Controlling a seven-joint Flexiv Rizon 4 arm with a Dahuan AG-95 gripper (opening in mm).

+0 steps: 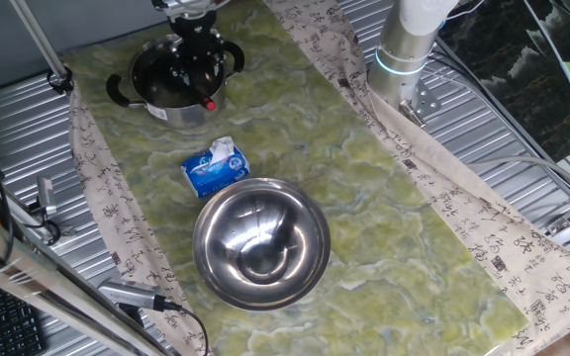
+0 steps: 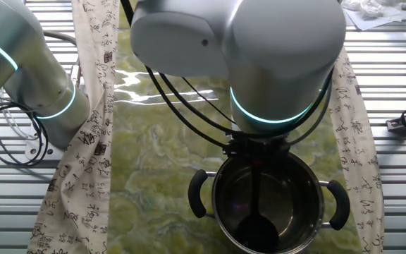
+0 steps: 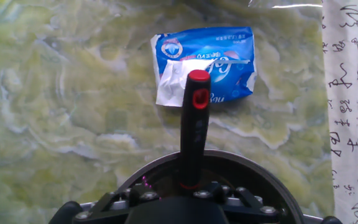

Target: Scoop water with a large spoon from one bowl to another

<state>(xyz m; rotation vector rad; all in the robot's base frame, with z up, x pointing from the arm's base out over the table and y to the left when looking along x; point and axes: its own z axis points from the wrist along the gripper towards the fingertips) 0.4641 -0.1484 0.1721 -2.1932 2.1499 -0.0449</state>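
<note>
Gripper [image 1: 195,61] holding spoon [image 3: 193,134] inside pot [image 2: 268,202].
Steel bowl [image 1: 260,243] and tissue pack [image 1: 217,166] are sitting on green cloth [image 1: 384,198].

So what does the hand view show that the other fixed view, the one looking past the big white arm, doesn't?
Only the hand view shows the blue-and-white tissue pack and the large spoon's red-tipped handle end. Only the other fixed view shows the two-handled pot's inside, where the spoon's dark bowl sits low, plus the white arm. Both share the spoon, the pot and the green marbled mat.
</note>
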